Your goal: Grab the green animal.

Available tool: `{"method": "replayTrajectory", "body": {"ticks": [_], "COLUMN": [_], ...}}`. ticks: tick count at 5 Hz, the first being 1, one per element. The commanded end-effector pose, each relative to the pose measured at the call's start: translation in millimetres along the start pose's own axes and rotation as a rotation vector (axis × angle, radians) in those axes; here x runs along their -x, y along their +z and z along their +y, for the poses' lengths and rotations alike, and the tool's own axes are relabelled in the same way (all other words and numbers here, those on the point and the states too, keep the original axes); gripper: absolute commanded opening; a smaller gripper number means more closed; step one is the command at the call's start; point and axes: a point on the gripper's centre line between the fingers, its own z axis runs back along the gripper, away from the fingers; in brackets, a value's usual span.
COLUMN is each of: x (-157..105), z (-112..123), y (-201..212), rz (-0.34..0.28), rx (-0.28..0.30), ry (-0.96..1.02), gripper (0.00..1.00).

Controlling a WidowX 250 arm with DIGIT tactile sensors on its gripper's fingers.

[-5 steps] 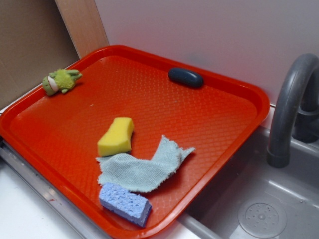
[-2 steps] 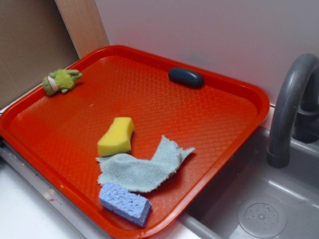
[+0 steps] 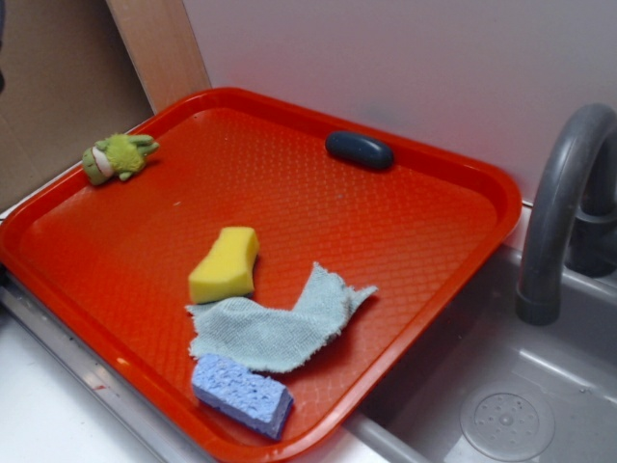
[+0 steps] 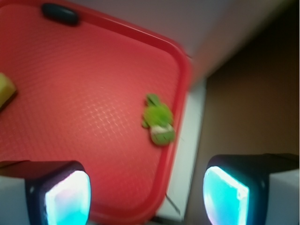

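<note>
1. Exterior view: a red tray (image 3: 415,203) lies beside a grey sink (image 3: 501,405), with the grey tap (image 3: 559,212) rising at the right.
2. The green animal (image 3: 118,157) sits on the tray's far left rim area, close to the corner and well apart from everything else on the tray. Its pale patch faces left.
3. A dark blue oval piece (image 3: 359,150) lies at the tray's far edge, near the white wall (image 3: 405,58).
4. A yellow sponge (image 3: 225,264) sits near the tray's middle. Just in front of it a pale teal rag (image 3: 280,323) is spread out, touching or nearly touching the sponge.
5. A blue sponge (image 3: 243,394) lies at the near edge, overlapped by or touching the rag's near hem.
6. A brown board (image 3: 58,87) and a wooden strip (image 3: 159,48) stand behind the tray's left corner. No arm is clearly visible in this view.
7. Wrist view, blurred: the gripper (image 4: 145,194) hangs above the tray with its jaws spread wide and nothing between them; both fingertips (image 4: 68,199) glow pale cyan at the bottom of the frame.
8. The green animal (image 4: 158,120) lies beyond the gap between the fingers, untouched, just inside the tray's rim (image 4: 180,108).
9. The dark oval piece (image 4: 59,14) shows at the top left; a sliver of the yellow sponge (image 4: 5,89) shows at the left edge.
</note>
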Motion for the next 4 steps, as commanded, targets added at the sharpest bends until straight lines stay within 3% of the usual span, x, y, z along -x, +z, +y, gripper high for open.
{"method": "replayTrajectory", "body": {"ticks": [1,2,4], "x": [-23.0,-29.9,-34.5], "z": [22.9,18.4,0.4], "y": [-54.8,-79.3,-116.9], "rz": [-0.01,0.007,0.101], "rx": [0.073,0.086,0.067], "ry": [0.062,0.035,-0.039], "gripper": [1.0,1.0,1.0]}}
